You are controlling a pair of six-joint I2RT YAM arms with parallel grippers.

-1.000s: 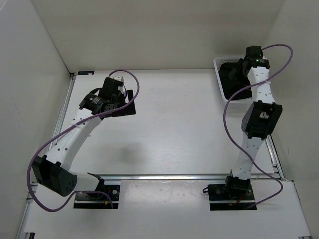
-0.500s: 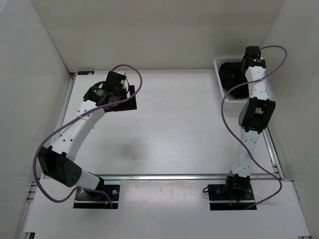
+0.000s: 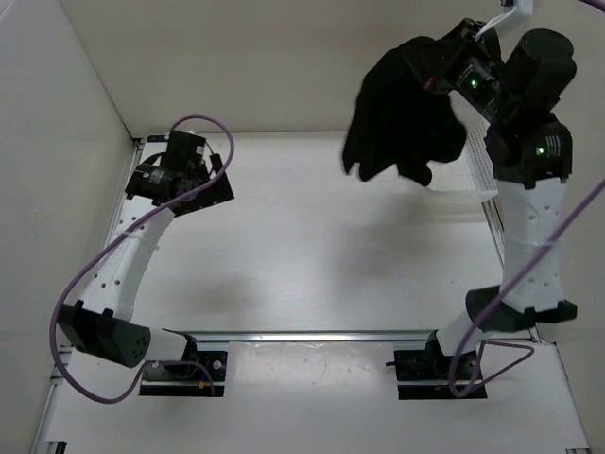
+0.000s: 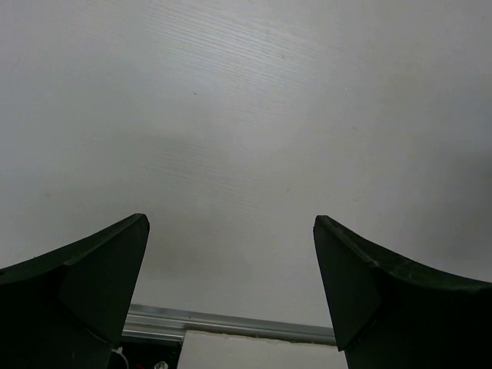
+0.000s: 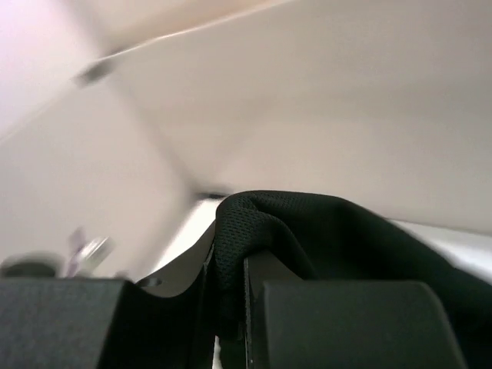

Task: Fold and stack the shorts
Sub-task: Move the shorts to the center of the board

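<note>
- The shorts [image 3: 402, 113] hang in the air as a crumpled black bundle, high above the far right part of the bench [image 3: 312, 255]. No part of them touches the bench.
- Your right fingers [image 5: 338, 323] are pinched on a fold of the black mesh fabric. In the right wrist view that fold pokes up from the narrow gap between them.
- Seen from above, the cloth spreads from that pinch point toward the middle of the bench, away from the right wall. Legs and waistband cannot be told apart in the bundle, so its long axis is unclear.
- The white mesh basket [image 3: 480, 165] sits at the far right edge of the bench, just beside and below the hanging cloth.
- Your left fingers [image 4: 77, 300] are spread wide and hold nothing. Only bare bench shows under them.
- The left arm is at the far left of the bench, well apart from the shorts, so the right arm alone has the cloth.
- Judgement: the coming move turns on that sideways gap. The shorts probably need to come down onto open bench between the two arms, where the left fingers could reach an edge and help spread them flat.
</note>
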